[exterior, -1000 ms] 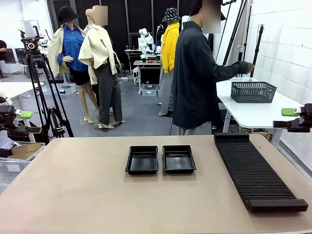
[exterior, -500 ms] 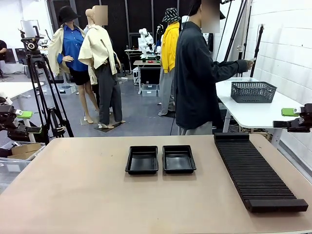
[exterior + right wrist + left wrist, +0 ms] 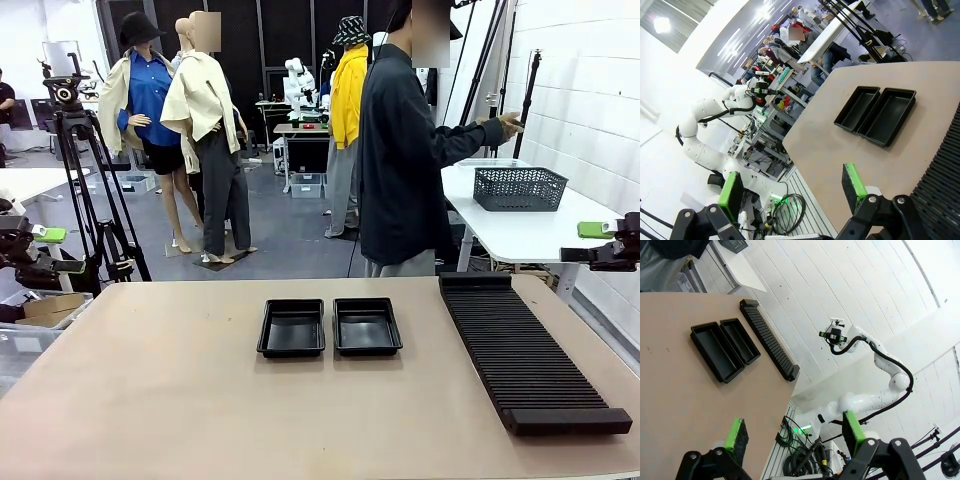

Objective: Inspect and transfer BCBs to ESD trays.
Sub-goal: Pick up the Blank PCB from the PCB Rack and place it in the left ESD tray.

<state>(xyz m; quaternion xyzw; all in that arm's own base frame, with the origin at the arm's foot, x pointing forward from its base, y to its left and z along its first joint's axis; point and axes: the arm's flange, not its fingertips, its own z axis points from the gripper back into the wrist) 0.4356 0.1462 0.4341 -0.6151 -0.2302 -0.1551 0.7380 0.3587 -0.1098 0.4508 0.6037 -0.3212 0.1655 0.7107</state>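
Over the last second the only thing moving is the person point(image 3: 400, 150) at the far side of the desk point(image 3: 150, 400). Turned away toward the white side table point(image 3: 520, 238), the person is raising an outstretched arm, so the person's fingers point(image 3: 508, 123) are now sitting a little higher above the grey wire basket point(image 3: 519, 188) than before. Whether those fingers are carrying a BCB is too small to tell.

Everything on the desk is lying as it was. The two ESD trays point(image 3: 291, 328) point(image 3: 367, 326) are sitting side by side, nearly touching, in the middle of the desk, and both are holding nothing. The long black slotted rack point(image 3: 520, 350) is lying to their right, well apart from them.

For the task this probably means the work is only starting. The person seems to be fetching something from the side table, and no board is yet waiting to be inspected or placed.

The robot's left hand point(image 3: 62, 250) is staying parked off the desk's left edge, and the right hand point(image 3: 590, 243) is staying off its right edge. Neither is shifting. In the left wrist view the left hand point(image 3: 794, 432) is showing its green pads spread wide with nothing between them, high over the desk. The right hand point(image 3: 792, 186) is doing the same in its own wrist view, spread fully, pinching and touching nothing, with the trays point(image 3: 875, 114) well away from it.
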